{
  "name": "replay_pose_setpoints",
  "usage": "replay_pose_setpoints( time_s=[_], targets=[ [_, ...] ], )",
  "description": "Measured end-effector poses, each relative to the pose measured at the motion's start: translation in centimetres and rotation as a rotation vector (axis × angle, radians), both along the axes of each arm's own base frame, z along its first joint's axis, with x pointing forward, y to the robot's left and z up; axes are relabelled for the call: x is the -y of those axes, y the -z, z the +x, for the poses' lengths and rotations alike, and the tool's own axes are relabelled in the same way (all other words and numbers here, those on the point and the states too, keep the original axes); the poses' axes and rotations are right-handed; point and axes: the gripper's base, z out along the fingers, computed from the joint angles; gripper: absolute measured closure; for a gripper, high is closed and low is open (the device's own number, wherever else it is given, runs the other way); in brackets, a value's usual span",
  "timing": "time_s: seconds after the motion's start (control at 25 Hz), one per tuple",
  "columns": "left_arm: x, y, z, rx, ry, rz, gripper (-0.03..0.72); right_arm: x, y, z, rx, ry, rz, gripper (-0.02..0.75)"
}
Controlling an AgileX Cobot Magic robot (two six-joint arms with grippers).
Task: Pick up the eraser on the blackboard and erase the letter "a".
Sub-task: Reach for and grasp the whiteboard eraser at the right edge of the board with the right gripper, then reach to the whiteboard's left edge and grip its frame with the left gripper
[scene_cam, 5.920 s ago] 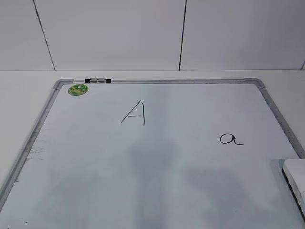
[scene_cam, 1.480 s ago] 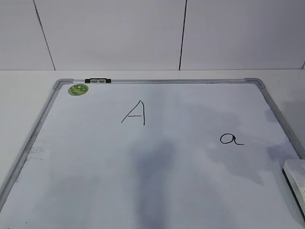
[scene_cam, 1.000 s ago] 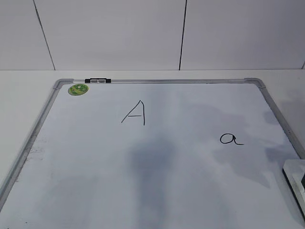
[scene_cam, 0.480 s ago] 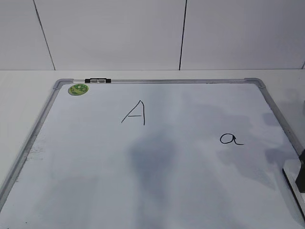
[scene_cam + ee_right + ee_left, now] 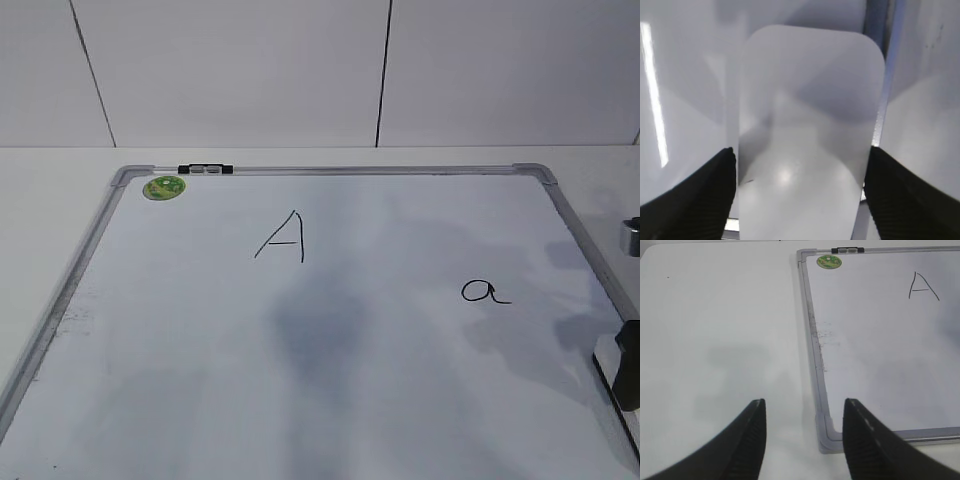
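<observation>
Right tool (image 5: 799,195) being held low over the eraser (image 5: 807,125), fingers spread either side, left tool (image 5: 802,440) being held apart above the tabletop (image 5: 715,340).

the blackboard (image 5: 200,380) has a smooth, glossy white face, framed in dull grey metal with grey plastic-looking corners; grey smudges mark its left edge. the eraser (image 5: 810,130) looks like smooth, shiny white plastic catching glare. the right gripper (image 5: 800,200) fingers (image 5: 695,200) are matt black and finely ribbed. the table (image 5: 715,315) is matt white.
</observation>
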Motion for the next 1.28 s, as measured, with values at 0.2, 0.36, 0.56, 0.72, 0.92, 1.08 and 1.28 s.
replay_pose_setpoints(
  time_s=[0.2,0.36,0.56,0.72,0.92,1.08,1.28],
  targets=[
    [0.0,0.0,0.0,0.0,0.0,0.0,0.317,0.0,0.0,0.1,0.008,0.003,0.0,0.111],
    [0.0,0.0,0.0,0.0,0.0,0.0,0.317,0.0,0.2,0.1,0.002,0.004,0.0,0.111],
    [0.0,0.0,0.0,0.0,0.0,0.0,0.317,0.0,0.9,0.3,-0.027,0.004,0.0,0.111],
    [0.0,0.0,0.0,0.0,0.0,-0.001,0.317,0.0,0.9,0.3,-0.028,0.004,0.0,0.111],
    [0.0,0.0,0.0,0.0,0.0,-0.001,0.317,0.0,1.3,0.4,-0.043,0.007,-0.002,0.139],
    [0.0,0.0,0.0,0.0,0.0,-0.001,0.317,0.0,1.2,0.4,-0.041,0.01,-0.002,0.167],
    [0.0,0.0,0.0,0.0,0.0,-0.001,0.317,0.0,1.2,0.4,-0.042,0.016,0.002,0.175]
  ],
)
